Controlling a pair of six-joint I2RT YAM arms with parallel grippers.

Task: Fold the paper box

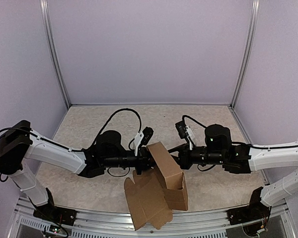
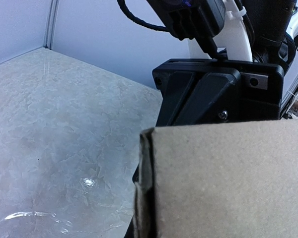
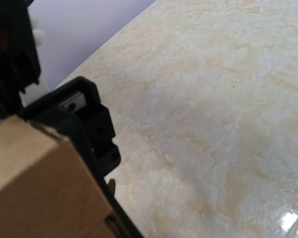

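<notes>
Nearest to me, a silver aluminium rail [image 1: 89, 220] runs along the near edge, with both arm bases bolted at its ends.

Just above it hangs the plain brown die-cut cardboard paper box [image 1: 161, 183], half formed. Its flat unfolded flaps overlap the rail in the top view, near and left of centre. Its squared tube section rises from them toward the far side and ends between the two wrists. The box is tilted and sits in the middle of the scene.

The white-and-black left arm [image 1: 54, 153] reaches in from the left, and the left jaws are closed narrow on the far end of the box at its left side. The matching right arm [image 1: 278, 156] reaches in from the right, and the right jaws are pinched narrow on the same end at its right side.

From the left wrist, cardboard [image 2: 228, 183] fills the lower right and covers my own fingertips, with the right arm's black wrist housing [image 2: 213, 94] just behind it. From the right wrist, a box corner [image 3: 35, 183] sits lower left, touching the left arm's black housing [image 3: 89, 124].

Beyond lies the beige marbled surface [image 1: 89, 124]. Furthest stand pale lilac walls [image 1: 149, 49].
</notes>
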